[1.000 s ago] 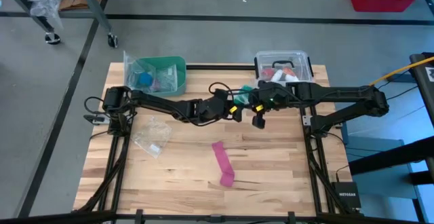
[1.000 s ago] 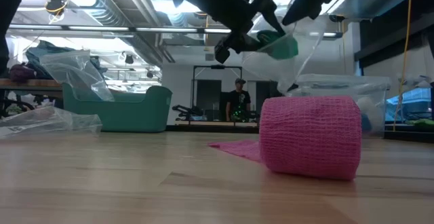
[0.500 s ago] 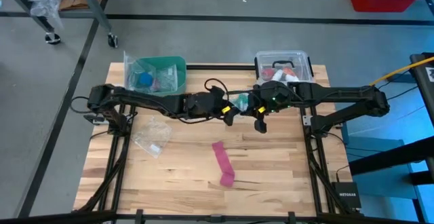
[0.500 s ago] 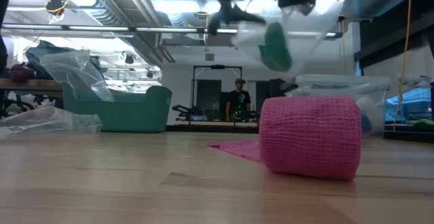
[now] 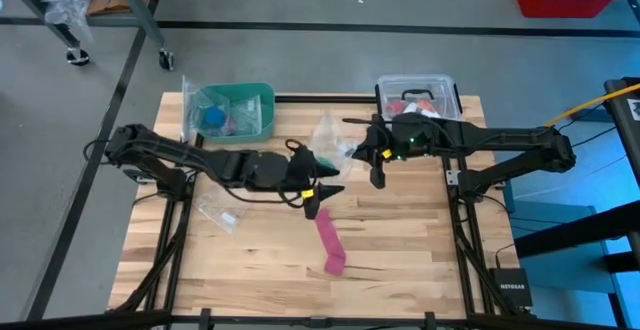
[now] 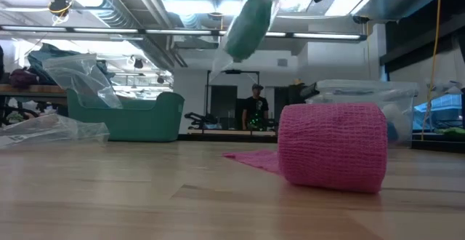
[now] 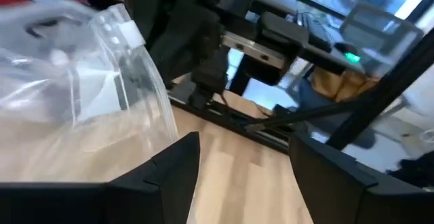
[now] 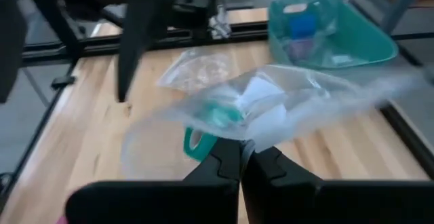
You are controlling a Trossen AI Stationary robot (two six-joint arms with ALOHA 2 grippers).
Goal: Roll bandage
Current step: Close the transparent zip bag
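Nearest the low camera, a pink bandage roll (image 6: pixel 332 145) sat on the wooden surface (image 5: pixel 400 240), with a short tail of pink cloth trailing behind it; from above it read as a narrow strip partly rolled at 1 end.

Further in, the left tool (image 5: pixel 318 192) hung over the middle of the surface, just beside the far end of the pink strip. Its 2 fingers stood apart and held nothing, as the left wrist view showed bare wood between them.

Beyond that, the right tool (image 5: pixel 362 150) was raised over the far part of the surface, fingers pressed together on the edge of a clear plastic bag (image 8: pixel 271 112). The teal bandage (image 8: pixel 211 123) lay inside that bag, hanging in the air well above the wood; the low view showed it as a green bundle (image 6: pixel 247 25) in the dangling plastic.

At the far edge stood a teal bin (image 5: pixel 238 108) with bagged items and a clear lidded box (image 5: pixel 418 94); another empty bag (image 5: pixel 224 198) lay near the left arm.

As a judgement, the task was well along: the teal bandage was already rolled and had just been put into the bag.
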